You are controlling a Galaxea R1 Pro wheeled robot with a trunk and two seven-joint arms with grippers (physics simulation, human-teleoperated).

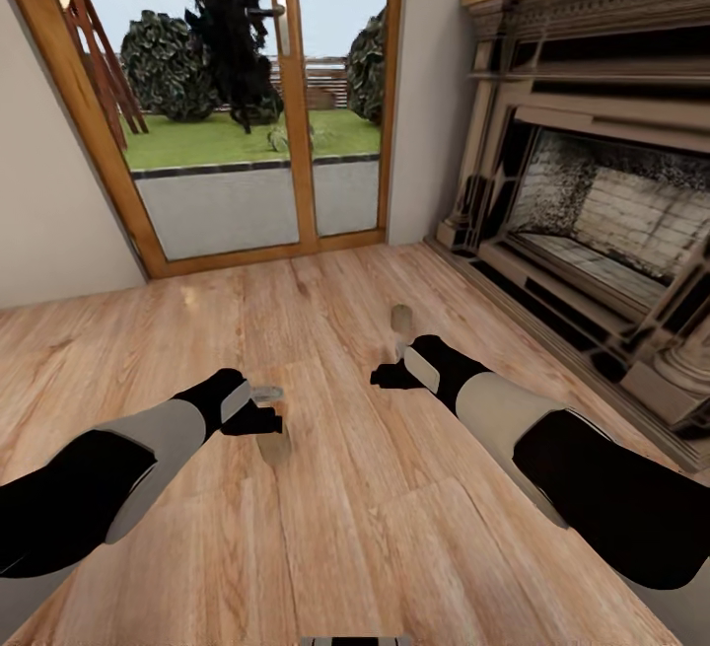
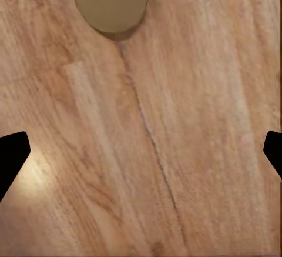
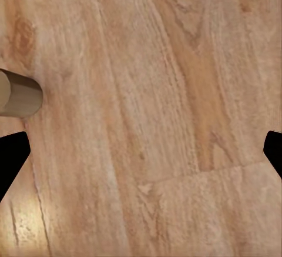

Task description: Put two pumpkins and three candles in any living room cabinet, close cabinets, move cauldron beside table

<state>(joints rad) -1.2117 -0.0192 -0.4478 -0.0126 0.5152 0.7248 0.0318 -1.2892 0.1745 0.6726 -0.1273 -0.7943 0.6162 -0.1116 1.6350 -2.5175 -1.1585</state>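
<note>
Candles on wood floor — one upright by left end effector, another beside right end effector. Both spread wide, empty. Risk — off-centre descent knocks candle over, rolls away.

Both grippers over wood floor; candle at right gripper's 12 o'clock; fireplace at 2.

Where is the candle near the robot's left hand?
In the head view a candle stands on the wooden floor just under the left tool; the left wrist view shows its round top with the wick slot.
</note>
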